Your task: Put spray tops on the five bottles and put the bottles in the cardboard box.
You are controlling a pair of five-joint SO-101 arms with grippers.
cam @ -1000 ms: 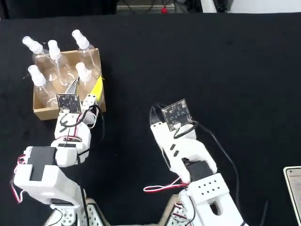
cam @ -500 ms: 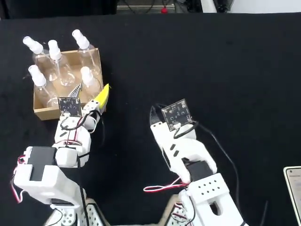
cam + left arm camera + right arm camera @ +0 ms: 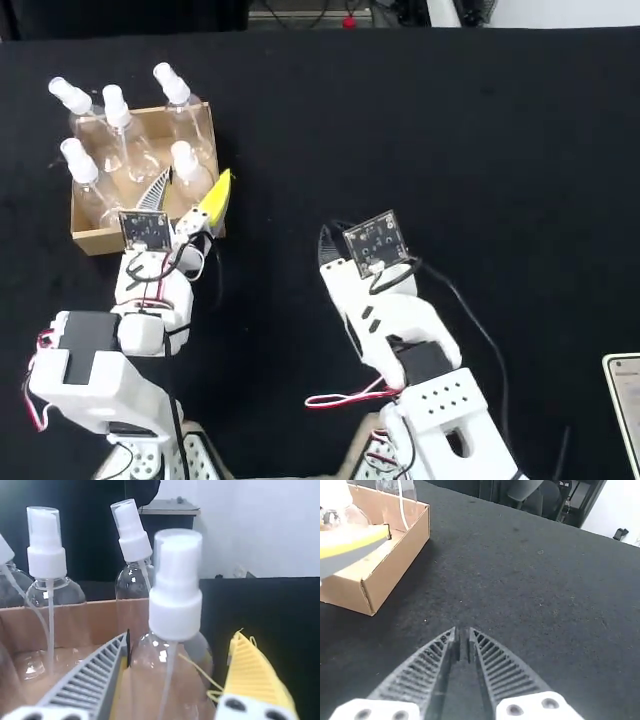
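Five clear bottles with white spray tops stand in the cardboard box [image 3: 85, 238] at the far left of the black table. The near-right bottle [image 3: 187, 165] rises between the fingers of my left gripper [image 3: 186, 192], which is open. In the left wrist view this bottle [image 3: 172, 610] has a gap to the grey finger [image 3: 95, 672] and to the yellow finger [image 3: 250, 672]. Two more bottles [image 3: 47, 575] [image 3: 132, 555] stand behind it. My right gripper [image 3: 462, 632] is shut and holds nothing, low over the table at mid-table [image 3: 325, 245].
The box's near corner [image 3: 395, 545] lies left of my right gripper, with the other arm's yellow finger [image 3: 350, 547] over it. A pale flat object [image 3: 625, 395] sits at the table's right edge. Black table stretches right of and behind the box.
My left gripper's yellow finger swung outward, letting go of the near-right bottle, which now stands free in the box. The right arm has not moved.
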